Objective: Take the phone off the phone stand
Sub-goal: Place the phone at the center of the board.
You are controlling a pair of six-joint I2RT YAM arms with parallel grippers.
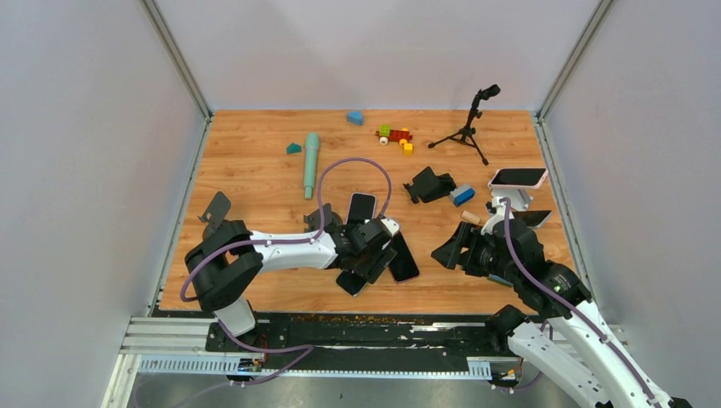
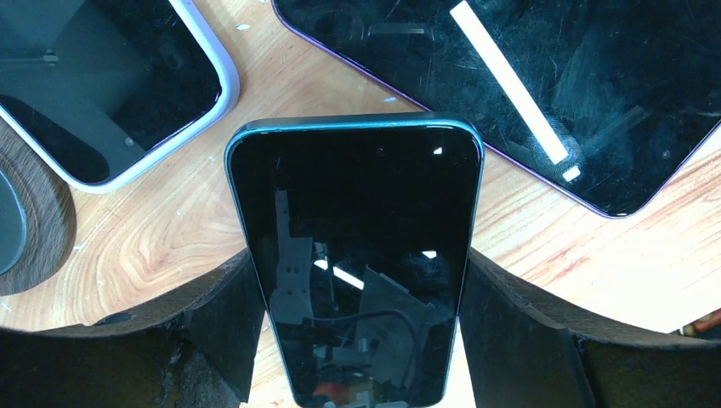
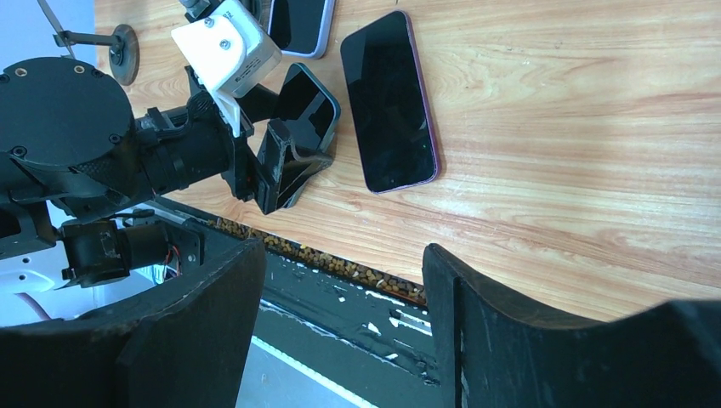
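A dark phone with a teal rim (image 2: pixel 353 255) sits between the two black fingers of my left gripper (image 2: pixel 355 340), which is shut on its long edges. From above, that phone (image 1: pixel 350 282) pokes out of the left gripper (image 1: pixel 371 262) low over the wood near the table's front. A black phone stand (image 1: pixel 429 183) stands empty at centre right. Farther right, a pink-cased phone (image 1: pixel 517 178) rests on a white stand (image 1: pixel 517 200). My right gripper (image 1: pixel 448 250) hangs open near the front right edge, with nothing between its fingers (image 3: pixel 340 289).
A white-rimmed phone (image 1: pixel 361 206) and a purple-edged phone (image 1: pixel 403 257) lie flat beside the held one, and another dark phone (image 1: pixel 536 218) lies at right. A teal cylinder (image 1: pixel 310 164), toy blocks (image 1: pixel 394 135) and a small tripod (image 1: pixel 468 127) sit farther back.
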